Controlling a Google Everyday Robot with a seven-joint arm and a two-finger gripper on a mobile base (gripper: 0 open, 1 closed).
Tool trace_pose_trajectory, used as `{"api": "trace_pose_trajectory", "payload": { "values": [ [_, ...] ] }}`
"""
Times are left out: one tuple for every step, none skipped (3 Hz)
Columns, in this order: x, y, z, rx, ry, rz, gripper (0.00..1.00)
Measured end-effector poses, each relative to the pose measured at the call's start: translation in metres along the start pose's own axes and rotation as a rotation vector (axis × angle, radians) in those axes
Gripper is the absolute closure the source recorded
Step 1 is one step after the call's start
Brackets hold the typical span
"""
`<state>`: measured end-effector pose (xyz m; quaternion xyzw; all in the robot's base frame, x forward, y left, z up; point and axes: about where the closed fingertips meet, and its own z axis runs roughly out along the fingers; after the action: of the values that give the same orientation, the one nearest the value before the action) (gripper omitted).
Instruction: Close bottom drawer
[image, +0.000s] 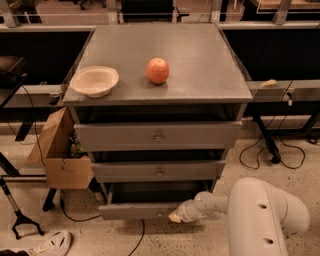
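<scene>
The grey cabinet (160, 60) has three drawers, all pulled out a little. The bottom drawer (135, 210) is the lowest and sticks out furthest, with its slim front panel near the floor. My gripper (175, 216) is at the end of the white arm (260, 215), low at the right half of that front panel, its pale tip touching or almost touching the panel. The drawer's knob is small and just left of the gripper tip. The middle drawer (159, 171) and the top drawer (158, 136) sit above it.
A cream bowl (95, 80) and a red apple (157, 70) sit on the cabinet top. A cardboard box (60, 155) stands at the cabinet's left. Cables (270, 150) lie on the floor at the right; a shoe (50, 244) and a stand leg (20, 225) lie at the lower left.
</scene>
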<state>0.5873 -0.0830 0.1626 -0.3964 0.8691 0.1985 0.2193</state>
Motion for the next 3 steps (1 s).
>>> {"api": "trace_pose_trajectory", "payload": {
  "values": [
    [0.001, 0.001, -0.001, 0.0, 0.0, 0.0, 1.0],
    [-0.002, -0.005, -0.004, 0.015, -0.001, 0.003, 0.82],
    [-0.005, -0.013, -0.008, 0.033, 0.0, 0.003, 0.58]
  ]
}}
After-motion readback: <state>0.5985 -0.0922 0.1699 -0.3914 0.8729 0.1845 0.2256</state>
